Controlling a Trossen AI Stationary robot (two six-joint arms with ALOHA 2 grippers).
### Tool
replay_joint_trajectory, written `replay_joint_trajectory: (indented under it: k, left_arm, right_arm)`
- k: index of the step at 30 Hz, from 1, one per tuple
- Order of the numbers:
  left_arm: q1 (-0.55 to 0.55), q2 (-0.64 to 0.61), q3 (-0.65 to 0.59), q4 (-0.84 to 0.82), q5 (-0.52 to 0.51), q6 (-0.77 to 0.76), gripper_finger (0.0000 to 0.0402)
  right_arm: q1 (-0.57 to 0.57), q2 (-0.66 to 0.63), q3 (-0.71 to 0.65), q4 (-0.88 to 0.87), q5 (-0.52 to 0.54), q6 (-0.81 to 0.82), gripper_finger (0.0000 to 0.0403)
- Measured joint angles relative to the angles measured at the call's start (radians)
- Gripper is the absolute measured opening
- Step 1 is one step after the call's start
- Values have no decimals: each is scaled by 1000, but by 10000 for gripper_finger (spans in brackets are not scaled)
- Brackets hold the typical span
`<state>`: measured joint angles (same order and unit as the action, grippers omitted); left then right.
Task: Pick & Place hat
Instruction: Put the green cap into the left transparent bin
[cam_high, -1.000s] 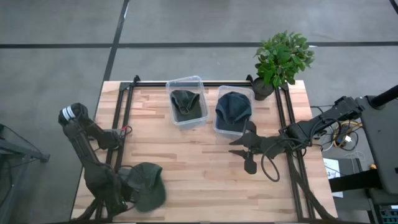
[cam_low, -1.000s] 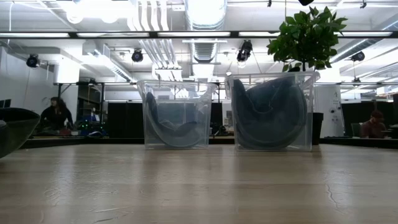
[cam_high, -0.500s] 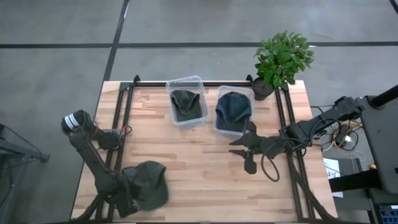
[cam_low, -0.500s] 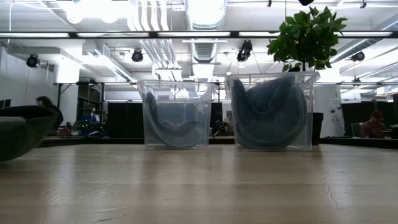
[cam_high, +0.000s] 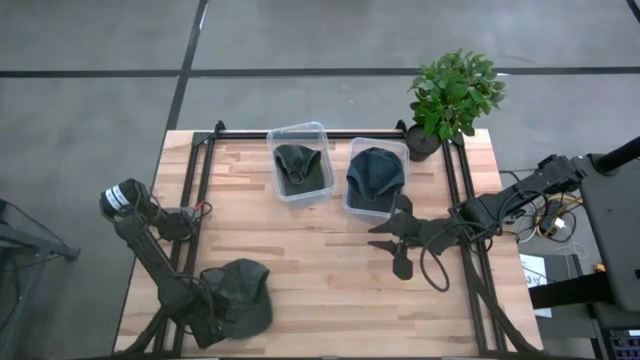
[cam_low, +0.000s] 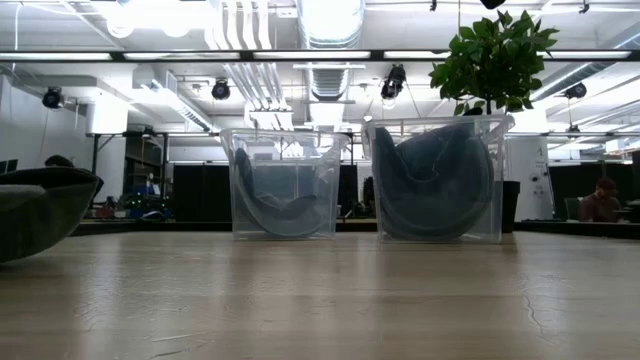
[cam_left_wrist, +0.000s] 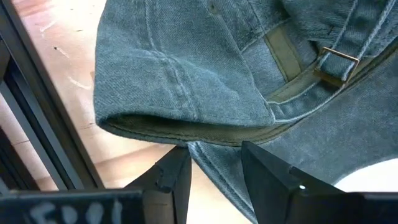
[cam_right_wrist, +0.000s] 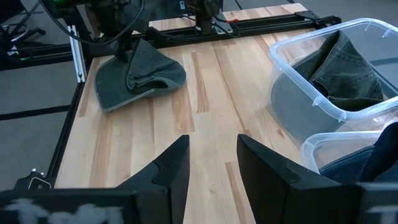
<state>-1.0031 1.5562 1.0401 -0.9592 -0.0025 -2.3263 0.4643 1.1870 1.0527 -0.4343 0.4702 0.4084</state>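
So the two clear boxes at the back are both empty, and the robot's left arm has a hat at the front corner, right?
Not quite. The boxes are not empty: the high view shows a hat in the left bin and another in the right bin. Nor does the left arm have a hat yet: the left gripper is open at the loose hat at the table's front left corner.

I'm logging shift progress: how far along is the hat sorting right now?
Done: two clear bins each hold a hat, the left bin and the right bin. Under way: the left gripper has its jaws part open around the edge of the loose hat at the table's near left corner. Left: getting it placed. The right gripper waits, jaws open, by the right bin.
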Motion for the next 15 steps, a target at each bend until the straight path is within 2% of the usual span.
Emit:
replay_joint_trajectory:
  k: [15]
  left_arm:
    - [0,3,-28,1,1,-25,131]
  right_arm:
    - [0,0,0,0,0,0,117]
